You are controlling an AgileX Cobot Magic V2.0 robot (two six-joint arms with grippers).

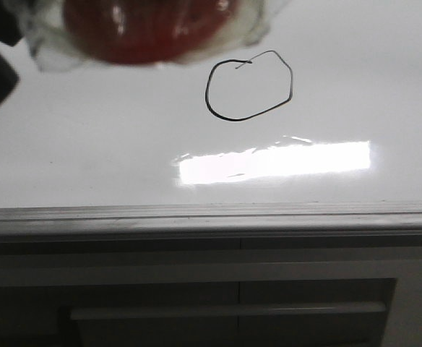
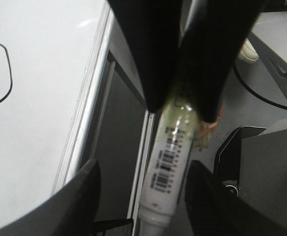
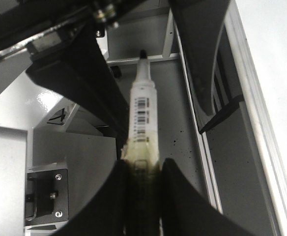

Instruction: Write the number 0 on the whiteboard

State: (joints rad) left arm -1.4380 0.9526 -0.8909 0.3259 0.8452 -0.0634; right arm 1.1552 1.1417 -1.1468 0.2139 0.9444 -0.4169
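**Front view.** The large glossy white whiteboard (image 1: 88, 144) lies flat. The number 0 (image 1: 248, 85), a thin black, slightly lopsided oval loop with a small overlapping tail at its top, sits closed right of the board's centre. A bright rectangular light glare (image 1: 276, 160) lies nearer the camera than the loop. A grey metal edge strip (image 1: 196, 215) bounds the board. Below it is a dark grey panel with a long bar handle (image 1: 225, 311). A blurred red-and-clear shape (image 1: 146, 25) at the top cannot be identified. No gripper is clear here.

**Left wrist view.** The left gripper (image 2: 142, 169) is spread wide and empty, its fingers flanking a white barcoded marker (image 2: 170, 167). The right gripper (image 2: 183, 110) is clamped on the marker's yellowish rear end. Part of the loop (image 2: 6, 73) shows on the board, well apart from the pen.

**Right wrist view.** The right gripper (image 3: 144, 164) is clenched on the marker (image 3: 143, 108), off the board beside its edge strip (image 3: 251, 108). The dark tip points between the left gripper's parted fingers (image 3: 84, 88).

**Judgement.** Writing appears complete, and a handover seems in hand. The left jaws should close squarely on the barrel, clear of the wet tip, before the right releases. The glossy surface smears easily.
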